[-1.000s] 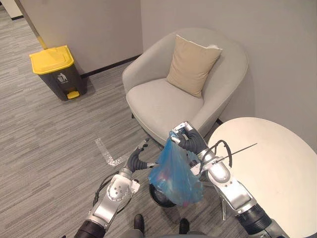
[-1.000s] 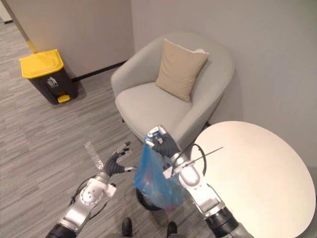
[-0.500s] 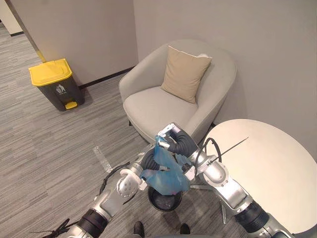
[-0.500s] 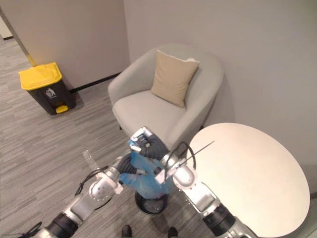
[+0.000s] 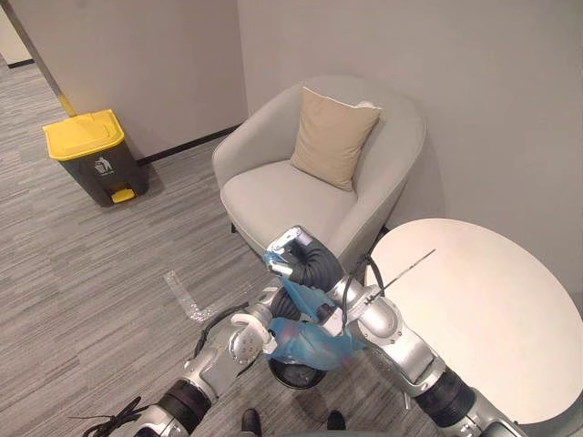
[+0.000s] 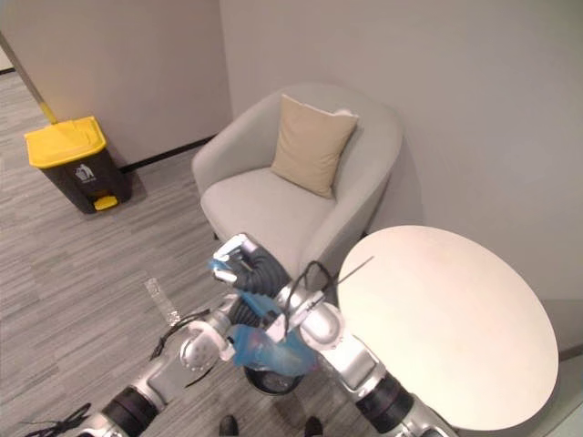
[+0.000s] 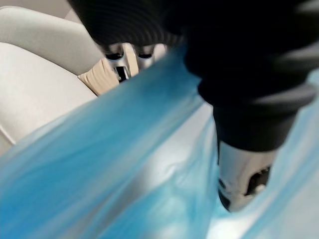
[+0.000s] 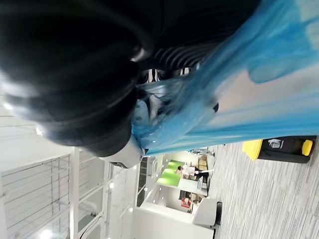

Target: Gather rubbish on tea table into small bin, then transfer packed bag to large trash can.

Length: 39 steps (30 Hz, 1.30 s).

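A humanoid robot lifts a packed blue bag (image 5: 314,341) beside the round white table (image 5: 492,309), whose top is bare. The right hand (image 5: 305,262) has its fingers (image 5: 290,244) clenched round the gathered neck of the bag, wisps of blue film sticking out past them. The load hangs from that grip, bulging at the bottom and slanting down toward the robot's right. The sack is in the air directly over the small black bin (image 5: 293,375), which stands on the grey carpet floor (image 5: 109,264) just beside the table's edge. The left hand (image 7: 129,22) is up against the lower side of the bag, with blue film draped across it in its wrist view. Whether its fingers are grasping the plastic or only resting on it cannot be told. Behind the pair stands a pale grey armchair (image 5: 273,196) with a tan cushion (image 5: 332,137) propped against its back. The large trash can (image 5: 86,155), dark with a yellow lid that is closed, waits against the wall, well apart from the bag. A strip of clear plastic (image 5: 182,298) lies on the floor between the two.
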### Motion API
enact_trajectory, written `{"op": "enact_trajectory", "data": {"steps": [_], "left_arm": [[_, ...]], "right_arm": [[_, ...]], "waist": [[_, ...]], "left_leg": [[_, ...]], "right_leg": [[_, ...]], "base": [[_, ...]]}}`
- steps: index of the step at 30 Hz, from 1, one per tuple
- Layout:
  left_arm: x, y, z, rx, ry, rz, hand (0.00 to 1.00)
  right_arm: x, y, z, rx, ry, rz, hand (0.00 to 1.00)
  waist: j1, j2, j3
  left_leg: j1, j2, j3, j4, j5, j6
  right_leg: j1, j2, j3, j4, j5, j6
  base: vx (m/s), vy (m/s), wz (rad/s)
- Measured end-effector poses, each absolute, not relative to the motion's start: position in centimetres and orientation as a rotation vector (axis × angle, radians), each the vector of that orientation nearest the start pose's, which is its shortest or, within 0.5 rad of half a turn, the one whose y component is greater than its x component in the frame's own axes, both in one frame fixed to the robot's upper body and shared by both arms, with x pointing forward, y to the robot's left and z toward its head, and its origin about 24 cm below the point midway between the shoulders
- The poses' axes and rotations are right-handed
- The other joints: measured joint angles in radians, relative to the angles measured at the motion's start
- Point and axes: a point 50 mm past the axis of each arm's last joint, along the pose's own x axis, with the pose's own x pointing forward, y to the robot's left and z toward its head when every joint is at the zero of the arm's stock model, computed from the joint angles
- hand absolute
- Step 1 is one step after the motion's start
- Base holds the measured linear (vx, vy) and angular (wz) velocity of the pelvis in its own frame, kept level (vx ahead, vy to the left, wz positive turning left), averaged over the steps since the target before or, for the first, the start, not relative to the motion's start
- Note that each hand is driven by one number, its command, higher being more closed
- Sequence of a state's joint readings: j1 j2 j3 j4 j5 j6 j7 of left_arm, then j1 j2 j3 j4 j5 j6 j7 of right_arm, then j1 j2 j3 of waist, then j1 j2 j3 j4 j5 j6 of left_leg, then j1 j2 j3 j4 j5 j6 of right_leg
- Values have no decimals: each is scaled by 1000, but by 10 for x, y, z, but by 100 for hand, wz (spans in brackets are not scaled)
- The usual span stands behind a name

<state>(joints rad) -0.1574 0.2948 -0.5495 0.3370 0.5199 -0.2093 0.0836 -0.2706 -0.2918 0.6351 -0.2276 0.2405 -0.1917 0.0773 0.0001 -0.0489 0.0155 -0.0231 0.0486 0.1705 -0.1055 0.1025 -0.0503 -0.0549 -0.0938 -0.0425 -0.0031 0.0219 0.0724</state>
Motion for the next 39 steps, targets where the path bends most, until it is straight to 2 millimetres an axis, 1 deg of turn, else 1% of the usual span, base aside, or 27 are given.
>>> {"op": "enact_trajectory", "data": {"steps": [2, 5, 11, 15, 17, 18, 22, 27, 29, 30, 32, 35, 36, 38, 39], "left_arm": [[242, 88, -14, 858, -79, -595, 100], [241, 88, -18, 849, -56, -595, 100], [242, 87, -22, 741, 7, -550, 100], [243, 93, -22, 673, 38, -491, 100], [243, 98, -24, 647, 66, -448, 100], [243, 99, -24, 638, 74, -440, 100], [240, 106, -27, 590, 108, -395, 100], [240, 114, -23, 544, 107, -333, 100], [240, 116, -23, 535, 113, -321, 100], [240, 119, -23, 527, 120, -308, 100], [240, 122, -24, 522, 125, -294, 100], [238, 130, -25, 489, 145, -249, 100], [235, 133, -25, 462, 149, -223, 100], [231, 140, -26, 425, 165, -168, 100], [230, 141, -27, 413, 172, -153, 100]], "right_arm": [[228, -29, 134, 4, -481, 826, 100], [228, -29, 135, 12, -482, 827, 100], [228, -27, 135, 21, -483, 822, 100], [229, -24, 134, 30, -479, 816, 100], [232, -23, 128, -10, -467, 804, 100], [233, -23, 126, -16, -461, 801, 0], [239, -26, 113, -102, -425, 767, 0], [239, -31, 99, -186, -393, 729, 0], [242, -33, 92, -235, -372, 713, 0], [244, -36, 87, -302, -371, 684, 0], [246, -39, 87, -346, -385, 652, 0], [252, -53, 89, -471, -426, 552, 0], [253, -63, 89, -506, -430, 487, 0], [252, -80, 83, -504, -396, 388, 0], [251, -83, 81, -501, -386, 369, 0]], "waist": [[0, -2, -1], [-1, -2, -1], [-1, -2, -1], [-1, -2, -1], [-1, -2, -1], [-1, -2, -1], [-1, -3, -2], [0, -3, -2], [0, -5, -3], [0, -8, -5], [1, -9, -6], [2, -10, -7], [3, -11, -7], [6, -12, -8], [6, -12, -7]], "left_leg": [[0, 0, 0, -4, 1, 0], [0, 0, 4, -4, 1, 0], [0, -1, 6, -4, 1, 1], [0, -1, 6, -4, 1, 1], [0, -2, 5, -4, 1, 1], [0, -2, 5, -4, 1, 1], [0, -2, 0, -4, 2, 2], [0, -2, -5, -4, 2, 2], [0, -2, -7, -4, 3, 2], [0, -2, -10, -4, 4, 2], [-1, -2, -13, -4, 4, 2], [-1, -2, -14, -4, 4, 2], [-1, -2, -14, -4, 4, 2], [-1, -2, -16, -4, 4, 2], [-1, -2, -16, -4, 4, 2]], "right_leg": [[-1, 0, 1, 0, 1, 1], [-3, -1, 6, 0, 2, 2], [-4, -1, 8, 0, 2, 3], [-4, -1, 8, -1, 2, 3], [-3, -2, 7, -1, 2, 3], [-3, -2, 7, -1, 2, 3], [0, -3, 2, 0, 2, 4], [3, -3, -3, 0, 1, 4], [4, -3, -5, 0, 1, 4], [5, -3, -8, -1, 1, 4], [7, -3, -10, -1, 1, 4], [7, -4, -11, 0, 1, 4], [7, -4, -12, -1, 1, 5], [9, -4, -14, -1, 0, 5], [9, -4, -14, -1, 0, 5]], "base": [[0, 0, 0], [-15, 10, -4], [0, 0, 0], [0, 0, 0], [0, 0, 0], [0, 0, 0], [0, 0, 2], [0, 0, 2], [0, 0, 2], [0, 0, 6], [0, 0, 4], [0, 0, 0], [0, 0, 0], [0, 0, 0], [0, 0, 0]]}}
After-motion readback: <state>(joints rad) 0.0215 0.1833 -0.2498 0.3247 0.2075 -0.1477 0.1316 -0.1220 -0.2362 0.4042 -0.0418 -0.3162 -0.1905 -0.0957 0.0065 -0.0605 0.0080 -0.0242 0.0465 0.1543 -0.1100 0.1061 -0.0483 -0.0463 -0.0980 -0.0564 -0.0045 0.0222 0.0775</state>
